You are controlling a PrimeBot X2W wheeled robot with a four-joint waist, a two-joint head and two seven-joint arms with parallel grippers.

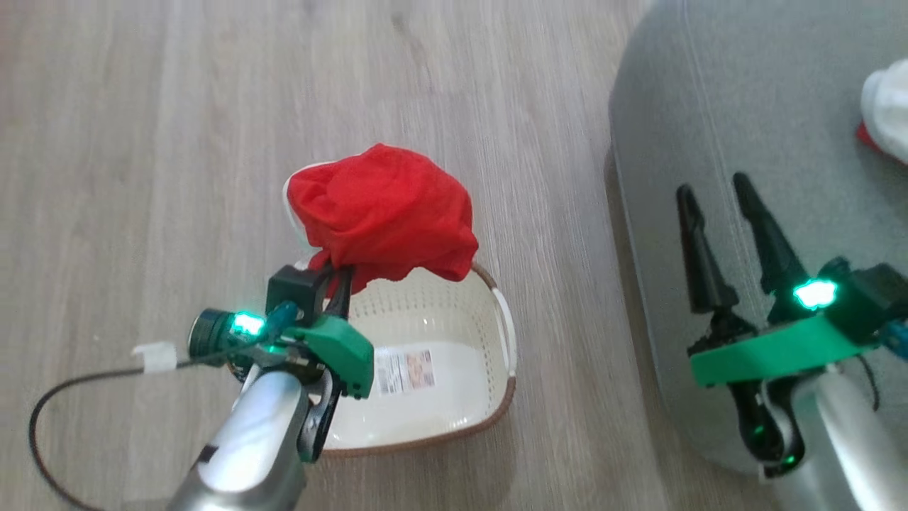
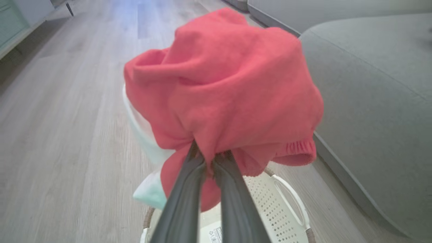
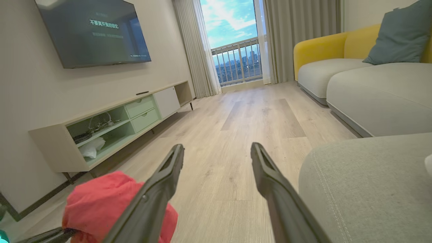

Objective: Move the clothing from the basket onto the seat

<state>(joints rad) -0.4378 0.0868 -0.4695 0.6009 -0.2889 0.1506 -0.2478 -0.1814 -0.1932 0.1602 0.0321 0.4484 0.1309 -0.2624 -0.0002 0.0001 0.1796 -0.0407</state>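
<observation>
My left gripper (image 1: 340,277) is shut on a bunched red garment (image 1: 383,209) with a white edge, held up over the far end of the cream basket (image 1: 496,397). In the left wrist view the fingers pinch the red garment (image 2: 226,84) above the basket (image 2: 290,216). A label lies on the basket floor (image 1: 406,370). My right gripper (image 1: 713,188) stands open over the grey seat (image 1: 745,106), fingers empty. Another garment (image 1: 887,110), white with a red edge, lies on the seat at the right border. The right wrist view shows the open gripper (image 3: 217,153), the seat (image 3: 364,189) and the held garment (image 3: 101,206).
Pale wood floor (image 1: 142,142) surrounds the basket. A dark cable (image 1: 50,411) loops above the floor at lower left. In the right wrist view a TV cabinet (image 3: 108,125) lines the left wall, and more sofa sections (image 3: 371,91) stand beyond the seat.
</observation>
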